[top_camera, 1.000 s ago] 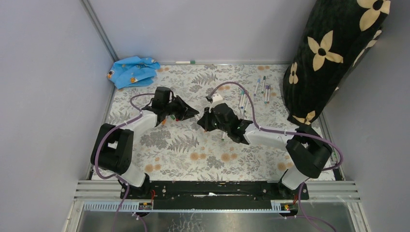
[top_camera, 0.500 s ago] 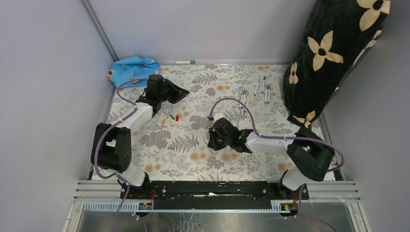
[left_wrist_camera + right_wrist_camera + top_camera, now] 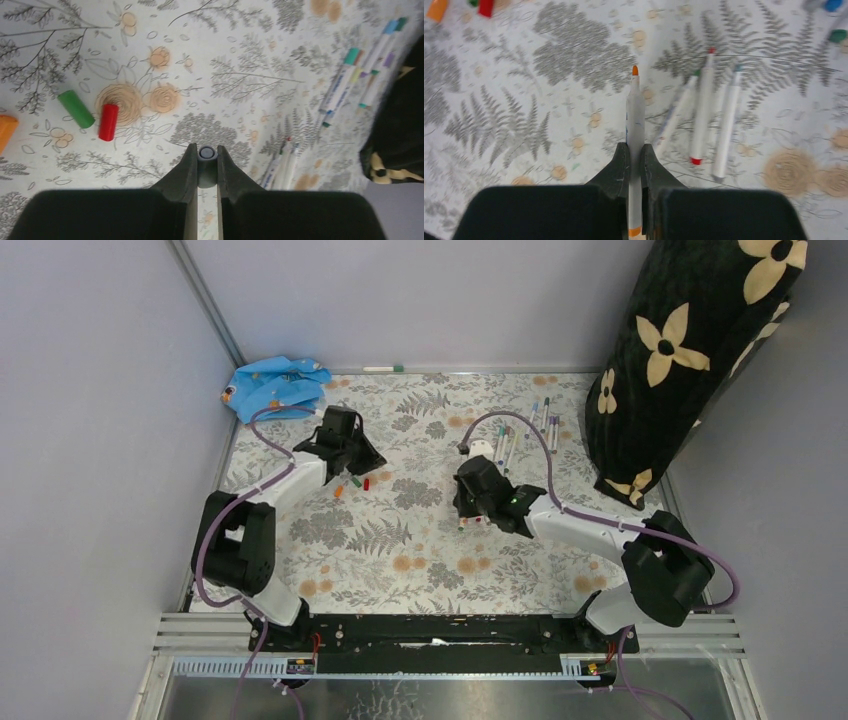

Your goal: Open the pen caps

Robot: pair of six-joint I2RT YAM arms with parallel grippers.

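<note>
Orange-tipped pen (image 3: 635, 107) sat uncapped in the right gripper's (image 3: 634, 146) clamped jaws. The left gripper (image 3: 207, 150) pinched a cap (image 3: 207, 154), likely bound for the red cap (image 3: 108, 121) at nine o'clock.

Loose pen caps (image 3: 108, 121) — green, red, orange, uncapped pens (image 3: 703, 107) lying side by side

The tablecloth (image 3: 400, 570) is white with grey ferns and orange flowers, the loose caps green (image 3: 76, 108), red (image 3: 108, 121) and orange (image 3: 6, 131), the gripped cap (image 3: 207, 167) greyish, the gripped pen (image 3: 635, 115) white and orange-tipped, the crumpled cloth (image 3: 275, 386) blue.
</note>
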